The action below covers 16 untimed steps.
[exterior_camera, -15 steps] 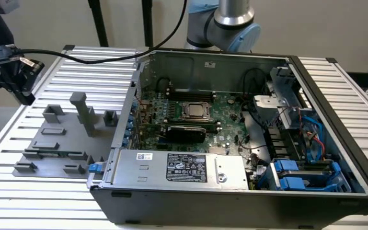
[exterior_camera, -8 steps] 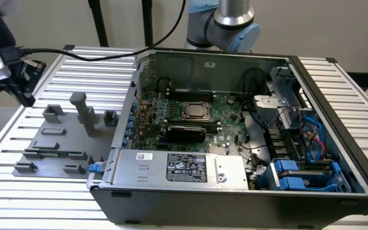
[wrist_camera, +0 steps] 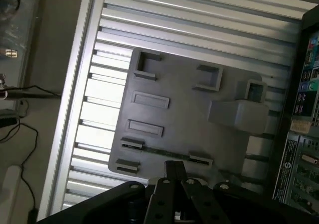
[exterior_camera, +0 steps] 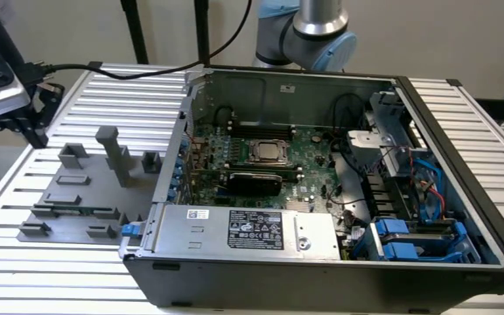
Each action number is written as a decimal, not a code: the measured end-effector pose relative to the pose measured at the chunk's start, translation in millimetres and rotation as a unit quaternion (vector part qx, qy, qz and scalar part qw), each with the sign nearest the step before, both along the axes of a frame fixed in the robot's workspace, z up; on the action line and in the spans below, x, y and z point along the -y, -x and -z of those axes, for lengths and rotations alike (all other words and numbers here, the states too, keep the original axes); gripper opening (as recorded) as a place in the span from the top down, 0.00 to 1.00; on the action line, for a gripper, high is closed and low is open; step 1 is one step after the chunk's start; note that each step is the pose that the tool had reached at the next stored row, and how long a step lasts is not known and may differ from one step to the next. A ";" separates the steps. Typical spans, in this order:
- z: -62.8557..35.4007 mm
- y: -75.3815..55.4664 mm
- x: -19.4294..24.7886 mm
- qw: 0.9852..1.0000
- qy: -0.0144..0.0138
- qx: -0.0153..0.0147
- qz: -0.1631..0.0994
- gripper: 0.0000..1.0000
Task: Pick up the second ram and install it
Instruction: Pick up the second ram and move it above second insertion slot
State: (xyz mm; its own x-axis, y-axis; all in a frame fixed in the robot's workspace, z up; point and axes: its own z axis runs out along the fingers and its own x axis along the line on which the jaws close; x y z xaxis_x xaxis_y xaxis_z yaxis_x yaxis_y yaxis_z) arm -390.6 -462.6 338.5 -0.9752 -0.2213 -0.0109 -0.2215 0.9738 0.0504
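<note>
The second ram [exterior_camera: 73, 211] is a thin green stick standing on its long edge between two small holders on the grey fixture plate [exterior_camera: 81, 195], at the exterior view's left. In the wrist view the ram [wrist_camera: 159, 152] is a dark thin strip near the plate's [wrist_camera: 189, 119] edge, just ahead of my fingertips. My gripper [exterior_camera: 37, 139] hangs above the table's left side, well above the front part of the plate. Its fingers [wrist_camera: 174, 167] are shut together and hold nothing. The open computer case [exterior_camera: 462, 151] shows the CPU socket [exterior_camera: 270, 152], with dark slots just behind it.
A tall grey block [exterior_camera: 112, 154] and lower grey blocks stand on the fixture plate. The block [wrist_camera: 239, 115] lies between the ram and the case. A silver power supply [exterior_camera: 243, 230] fills the case's front. The ribbed aluminium table [exterior_camera: 60, 275] runs around everything, and cables hang behind.
</note>
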 end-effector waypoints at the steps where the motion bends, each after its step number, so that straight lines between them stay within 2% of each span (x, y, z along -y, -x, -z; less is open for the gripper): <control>1: 0.7 0.0 0.0 1.000 0.000 0.000 -0.009 0.89; 4: 2.6 0.0 0.0 0.999 0.000 0.000 -0.036 0.89; 8: 5.4 0.0 0.0 0.997 0.000 -0.001 -0.073 0.89; 12: 8.1 0.0 0.0 0.994 0.000 -0.001 -0.109 0.89; 16: 11.0 0.0 0.0 0.989 0.000 -0.001 -0.145 0.89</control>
State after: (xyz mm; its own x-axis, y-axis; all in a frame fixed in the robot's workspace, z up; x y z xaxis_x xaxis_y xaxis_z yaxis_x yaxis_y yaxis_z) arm -390.6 -462.6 327.4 -0.8704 -0.4923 -0.0097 -0.4921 0.8691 0.0509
